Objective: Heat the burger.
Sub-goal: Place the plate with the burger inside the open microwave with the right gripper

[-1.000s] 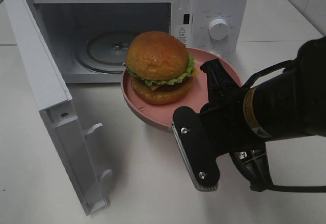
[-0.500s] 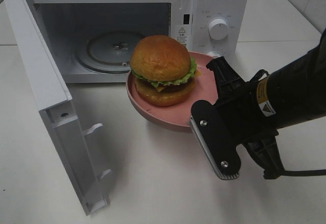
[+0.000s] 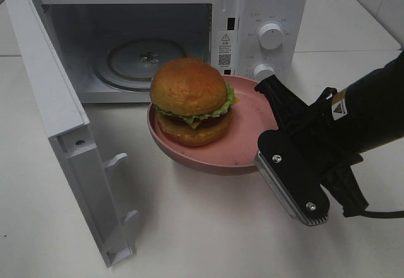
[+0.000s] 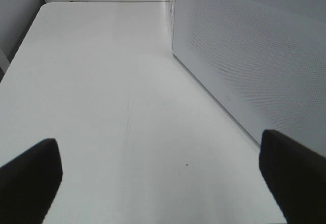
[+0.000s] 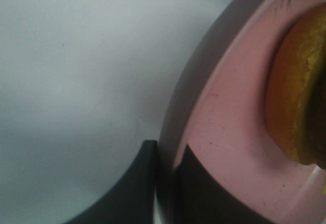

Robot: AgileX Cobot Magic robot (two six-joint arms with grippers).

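The burger (image 3: 189, 101), with a golden-brown bun, green lettuce and yellow cheese, sits on a shallow pink plate (image 3: 246, 151) just in front of the open microwave (image 3: 265, 0). My right gripper (image 3: 268, 95) is shut on the plate's right rim. In the right wrist view its dark fingers (image 5: 132, 188) pinch the plate's rim (image 5: 229, 122), and the burger's bun (image 5: 300, 96) shows at the edge. Whether the plate touches the table I cannot tell. My left gripper (image 4: 160, 178) stands open over bare table, holding nothing.
The microwave's door (image 3: 57, 114) swings out to the left toward the front edge. Its glass turntable (image 3: 136, 60) lies bare inside. Two knobs (image 3: 270, 36) sit on the right panel. The left wrist view shows the perforated door (image 4: 254, 56) beside the white table (image 4: 102, 107).
My right arm has drawn back to the right and toward the front. The plate with the burger has sunk lower and shifted slightly left. The left gripper has stayed put.
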